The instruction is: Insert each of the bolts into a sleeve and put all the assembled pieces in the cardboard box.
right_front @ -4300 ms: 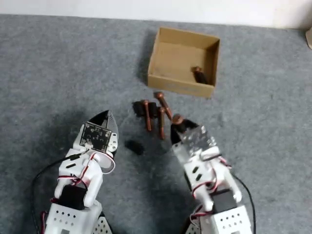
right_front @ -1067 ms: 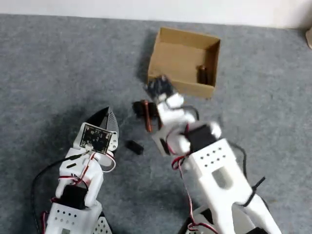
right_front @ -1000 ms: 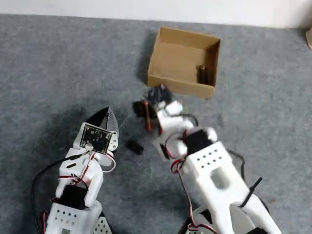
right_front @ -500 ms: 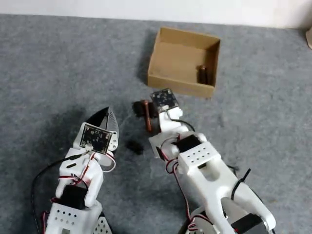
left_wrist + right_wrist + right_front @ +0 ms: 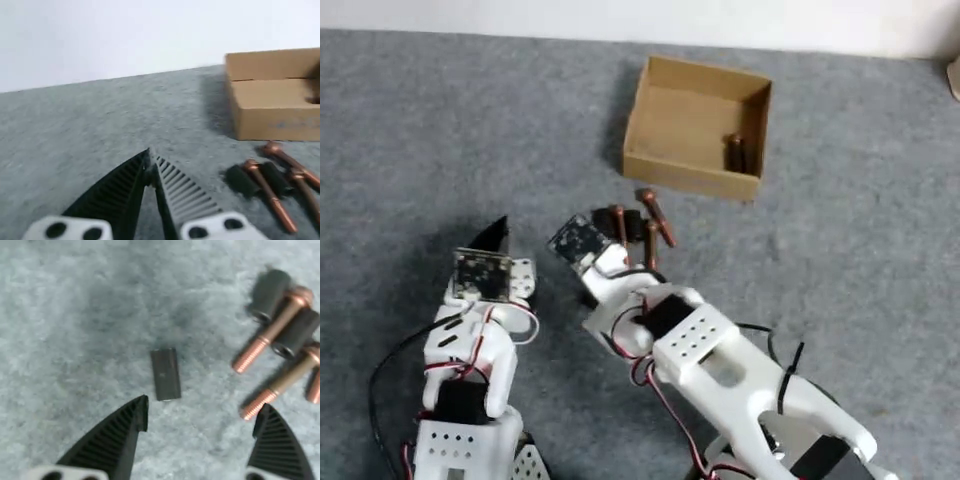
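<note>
Status, left to right. Left hand (image 5: 150,167): closed on nothing, tips together, raised over the grey counter (image 5: 410,130). Its arm has slid a bit further left in the last half second, out of the way.

Right hand (image 5: 204,407): a second ago it was up at the bolt cluster near the box. Now it has swung back and left and hangs over the loose sleeve (image 5: 166,374), fingers spread wide, holding nothing. I read that as done at the cluster for now and going for the stray sleeve next.

Loose sleeve lies flat on the counter, just ahead of the right hand's tips and nearer one finger than the other. It is not yet between them and nothing touches it. My guess is the hand has to come forward and down before closing.

Further right: three copper bolts (image 5: 272,330) with two dark sleeves (image 5: 270,292) bunched among them. Can't tell from here whether any bolt is actually through a sleeve or just lying against it.

Far right: cardboard box (image 5: 692,175), with two assembled pieces near its right wall.
</note>
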